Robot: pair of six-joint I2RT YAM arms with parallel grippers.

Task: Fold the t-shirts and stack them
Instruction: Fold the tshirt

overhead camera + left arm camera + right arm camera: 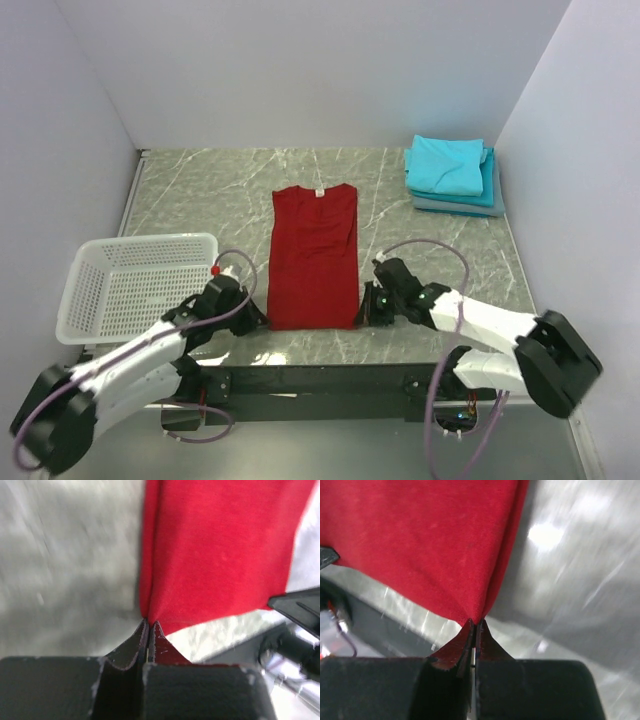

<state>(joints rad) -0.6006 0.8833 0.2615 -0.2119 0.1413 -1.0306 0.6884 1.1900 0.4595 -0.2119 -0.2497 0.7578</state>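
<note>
1. a red t-shirt (314, 255) is laid flat down the middle of the table (200, 190), folded lengthwise into a narrow strip, with the collar toward the far edge and the hem toward the near edge.
2. a small white neck label (320, 192) is seen at the collar end.
3. the near left corner of the hem is gripped by the left gripper (258, 320); in the left wrist view the jaws are seen pressed together on the red cloth, which is drawn to a point between the fingertips (156, 630).
4. the near right corner of the hem is gripped by the right gripper (366, 310); in the right wrist view the jaws are likewise seen clamped on the cloth, with a folded edge running up from the fingertips (482, 632).
5. both arms are stretched low over the table from the near edge, one on each side of the strip, and the marbled surface is seen beside the cloth in both wrist views.
6. a stack of folded t-shirts (452, 172) is placed at the far right corner, well apart from the red one; a turquoise one lies on top, a second turquoise layer under it, and a grey-blue one at the bottom.
7. a white lattice basket (135, 285) is set by the left edge, toward the near left corner, just beside the left arm.
</note>
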